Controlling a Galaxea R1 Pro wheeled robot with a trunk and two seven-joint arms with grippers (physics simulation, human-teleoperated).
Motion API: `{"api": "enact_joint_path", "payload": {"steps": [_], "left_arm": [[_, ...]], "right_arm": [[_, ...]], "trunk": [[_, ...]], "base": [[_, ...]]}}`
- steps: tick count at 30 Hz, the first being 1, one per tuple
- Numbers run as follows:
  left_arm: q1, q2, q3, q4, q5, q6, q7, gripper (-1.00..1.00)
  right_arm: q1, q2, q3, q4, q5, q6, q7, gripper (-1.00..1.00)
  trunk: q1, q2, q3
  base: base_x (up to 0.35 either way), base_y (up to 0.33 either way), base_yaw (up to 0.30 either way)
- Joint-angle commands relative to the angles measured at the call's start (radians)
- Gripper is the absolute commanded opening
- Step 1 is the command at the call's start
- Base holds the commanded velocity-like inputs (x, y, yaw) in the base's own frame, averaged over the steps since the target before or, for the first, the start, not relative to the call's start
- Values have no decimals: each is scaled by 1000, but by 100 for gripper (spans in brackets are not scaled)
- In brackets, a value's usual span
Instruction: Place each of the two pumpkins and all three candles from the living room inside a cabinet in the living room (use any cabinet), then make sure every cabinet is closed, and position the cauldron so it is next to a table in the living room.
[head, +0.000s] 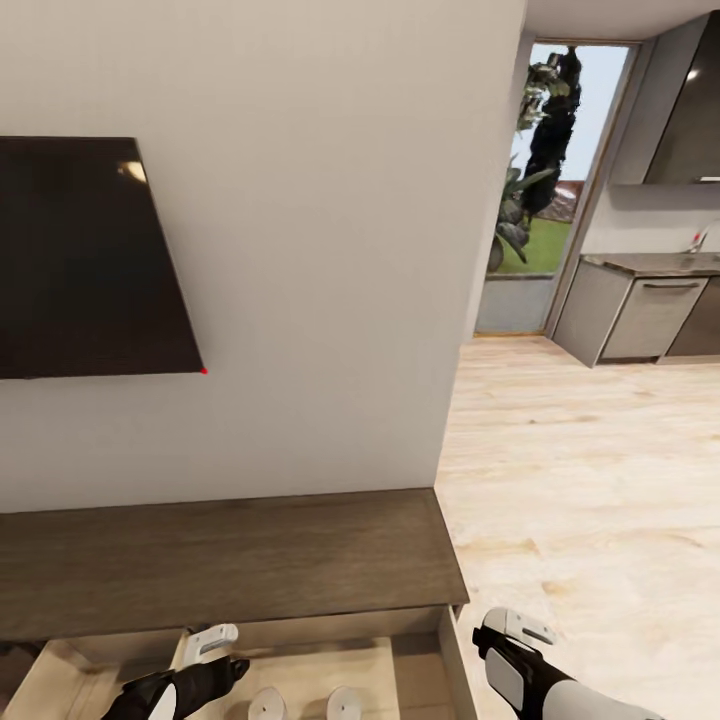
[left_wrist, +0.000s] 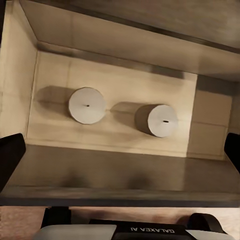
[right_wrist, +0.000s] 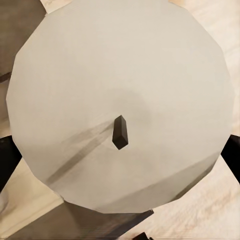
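"GALAXEA AI" (upside down), on robot's body (left_wrist: 132, 230)

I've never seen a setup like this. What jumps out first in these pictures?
A pale candle with a dark wick looms huge right in front of the right end effector's camera. Below the left end effector, two more candles stand side by side in an open drawer of the dark wood cabinet, under a black wall screen.

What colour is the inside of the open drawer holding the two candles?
Light beige; the drawer interior around both candles shows best in the left wrist view.
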Motion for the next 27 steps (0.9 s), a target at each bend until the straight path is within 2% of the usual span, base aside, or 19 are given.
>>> {"api": "enact_joint_path", "payload": {"steps": [1, 6, 22, 27], "left_arm": [[0, 0, 4, -1, 6, 7, -3, 100], [0, 0, 4, -1, 6, 7, -3, 100], [0, 0, 4, -1, 6, 7, -4, 100], [0, 0, 4, -1, 6, 7, -4, 100]], "right_arm": [[4, 0, 9, 0, -2, -5, -3, -100], [17, 0, 10, -2, 36, -5, -4, -100], [19, 2, 10, -4, 45, -5, -2, -100], [20, 2, 11, -3, 73, -4, -3, -100]], "trunk": [[0, -1, -1], [0, -1, -1], [0, -1, -1], [0, -1, -1]], "base": [[3, 145, 0], [1, 60, 0], [71, 42, 79], [21, 16, 2]]}}
